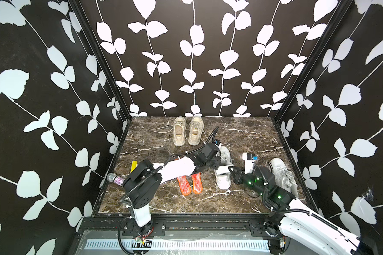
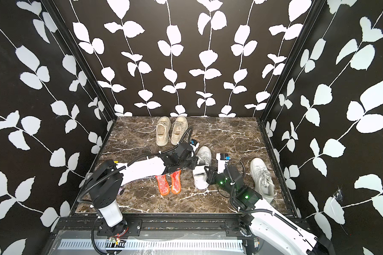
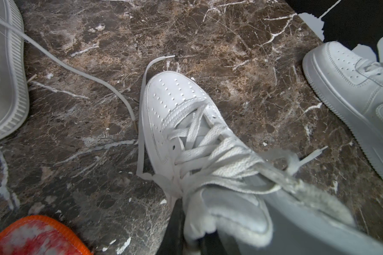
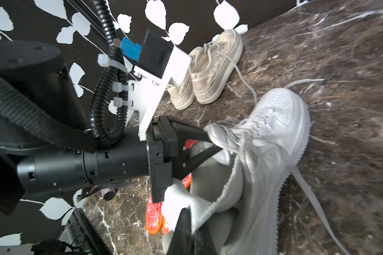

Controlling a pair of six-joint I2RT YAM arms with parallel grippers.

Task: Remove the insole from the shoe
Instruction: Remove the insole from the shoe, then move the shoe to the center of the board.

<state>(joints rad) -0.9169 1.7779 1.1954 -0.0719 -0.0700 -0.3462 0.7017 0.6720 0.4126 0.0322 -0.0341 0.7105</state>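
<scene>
- In the middle of the marble table [image 1: 164, 198], the left gripper [image 4: 209, 142] pinches the shoe [image 1: 225, 154] by its tongue [image 4: 219, 134], probably to hold it down.
- The right gripper [image 1: 231, 170] pinches the insole [image 4: 199, 205], which is partly out at the heel.

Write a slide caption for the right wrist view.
Left gripper pinches the tongue of the white sneaker, right gripper holds its insole; orange insoles lie beyond.

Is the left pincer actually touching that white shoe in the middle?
Touching. The right wrist view shows the left pincer closed on the tongue of the white shoe, with one finger on either side of it.
</scene>
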